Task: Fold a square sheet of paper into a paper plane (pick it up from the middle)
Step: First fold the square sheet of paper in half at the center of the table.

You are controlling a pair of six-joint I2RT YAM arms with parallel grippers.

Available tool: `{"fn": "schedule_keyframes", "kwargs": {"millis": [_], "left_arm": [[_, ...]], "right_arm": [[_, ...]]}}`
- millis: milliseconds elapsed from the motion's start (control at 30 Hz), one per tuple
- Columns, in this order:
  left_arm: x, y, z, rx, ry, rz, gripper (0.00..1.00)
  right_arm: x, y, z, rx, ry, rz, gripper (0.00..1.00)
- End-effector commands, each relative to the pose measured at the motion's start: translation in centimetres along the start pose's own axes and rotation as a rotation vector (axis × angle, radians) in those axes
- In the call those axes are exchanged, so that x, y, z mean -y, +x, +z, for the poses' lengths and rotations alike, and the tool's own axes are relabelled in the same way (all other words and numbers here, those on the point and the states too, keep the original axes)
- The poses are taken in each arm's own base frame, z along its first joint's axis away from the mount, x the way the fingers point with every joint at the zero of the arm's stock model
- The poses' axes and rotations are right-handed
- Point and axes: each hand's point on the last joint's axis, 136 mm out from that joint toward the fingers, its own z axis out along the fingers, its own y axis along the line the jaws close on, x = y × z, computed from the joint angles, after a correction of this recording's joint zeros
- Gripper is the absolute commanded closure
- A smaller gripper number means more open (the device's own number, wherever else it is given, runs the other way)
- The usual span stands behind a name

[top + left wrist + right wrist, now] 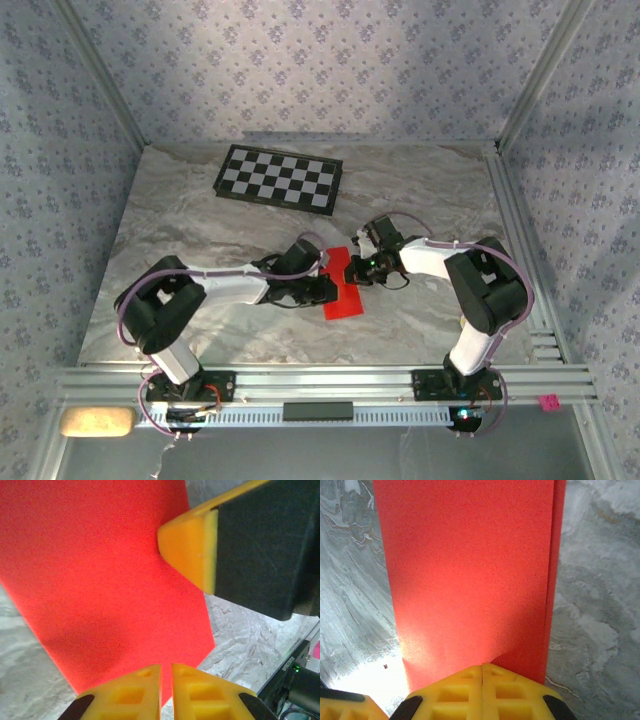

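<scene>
**Step in hand: setting the first centre fold.** The square sheet of paper (343, 300) is lying flat on the table (200, 240), just right of centre in the top view, between the two arms. It is doubled into a narrow rectangle. In the right wrist view a second layer is showing as a thin strip along the rectangle's right edge, so the two halves are sitting slightly out of register.

**Right gripper** (482, 682): it is sitting at the bottom centre of its own view, clenched, with nothing between its jaws. Its tips are bearing on the sheet about midway along its length.

**Left gripper** (166, 690): it is sitting at the bottom centre of its own view, jaws drawn almost together, with a hairline gap through which red is showing. It is sitting over the sheet's left edge. Whether it is pinching a layer or only pressing cannot be told.

The checkerboard (280, 178) is lying well apart, toward the upper centre of the top view.

**Judgement.** No diagonal nose folds are showing, so the task appears to be at an early stage.

**Next move.**
1. Firm the crease along its full length.
2. Keep one gripper pinning the sheet.
3. Have the other release, catch a corner of a single layer and bring it to the centre line.

The thin paper is likely to slide on the smooth table if the pinning pressure lapses.
</scene>
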Motion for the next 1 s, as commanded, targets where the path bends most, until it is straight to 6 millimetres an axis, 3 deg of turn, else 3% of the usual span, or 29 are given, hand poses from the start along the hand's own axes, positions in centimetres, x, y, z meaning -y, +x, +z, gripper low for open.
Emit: {"fn": "schedule_keyframes", "kwargs": {"millis": [0, 200, 367, 533, 700, 833, 967], "left_arm": [[-0.1, 1.8, 1.1, -0.071, 0.031, -0.012, 0.85], [-3.3, 5.9, 2.4, -0.171, -0.066, 0.004, 0.86], [-5.5, 7.4, 1.9, -0.182, -0.113, -0.015, 0.86], [-5.4, 8.1, 0.9, -0.178, -0.103, 0.002, 0.84], [-5.0, 10.2, -0.1, -0.231, -0.115, 0.094, 0.83], [-3.3, 8.8, -1.9, -0.139, -0.066, 0.113, 0.83], [-1.0, 5.4, -3.9, -0.007, 0.008, 0.145, 0.79]], "right_arm": [[6.1, 4.7, 0.4, -0.124, 0.236, 0.121, 1.00], [6.2, 4.6, 0.0, -0.109, 0.250, 0.120, 1.00], [6.3, 4.7, 0.0, -0.105, 0.252, 0.126, 1.00], [6.2, 4.4, -0.2, -0.096, 0.250, 0.127, 1.00], [5.6, 4.2, -0.2, -0.094, 0.221, 0.135, 1.00], [3.3, 3.0, -0.5, -0.060, 0.119, 0.131, 1.00], [-1.1, 0.3, -2.4, 0.025, -0.047, 0.079, 0.98]]}}
